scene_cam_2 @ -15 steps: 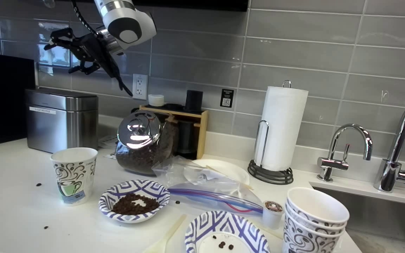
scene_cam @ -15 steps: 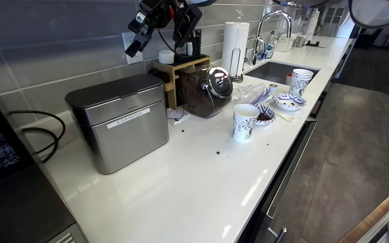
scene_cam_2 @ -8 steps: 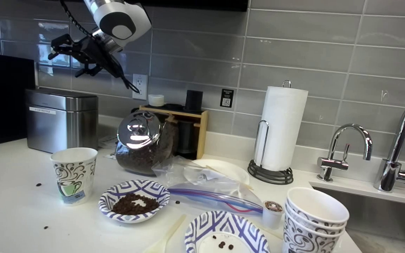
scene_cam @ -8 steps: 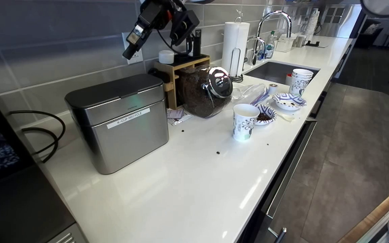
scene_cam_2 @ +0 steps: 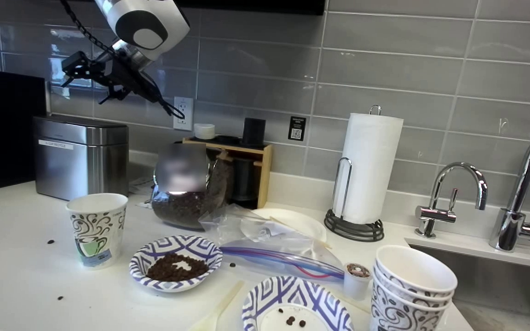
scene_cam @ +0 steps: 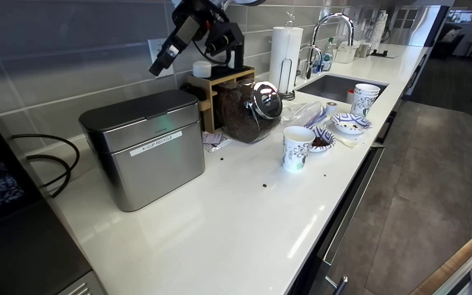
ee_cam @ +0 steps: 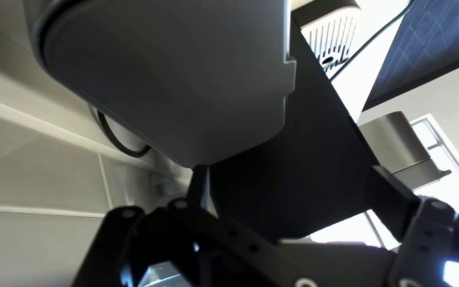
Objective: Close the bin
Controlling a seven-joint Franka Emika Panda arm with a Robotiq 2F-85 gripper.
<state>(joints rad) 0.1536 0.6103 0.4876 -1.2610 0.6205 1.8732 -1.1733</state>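
Observation:
The bin is a boxy brushed-steel bin with a white "K-CUP RECYCLE" label. It stands upright on the counter by the tiled wall and also shows in an exterior view. Its flat dark lid lies level on the body, with no gap visible. The lid fills the upper part of the wrist view. My gripper is open and empty, above the bin and toward its wooden-box side, fingers pointing down at a slant. It is apart from the lid. Both fingers show spread in the wrist view.
A dark appliance stands beside the bin, with a black cable behind. A tipped jar of coffee beans and a wooden box are on the opposite side. A paper cup, bowls and a paper towel roll stand farther along.
My open gripper has tilted its fingers further downward, and the arm has shifted slightly left in an exterior view. The bin and its lid look the same.

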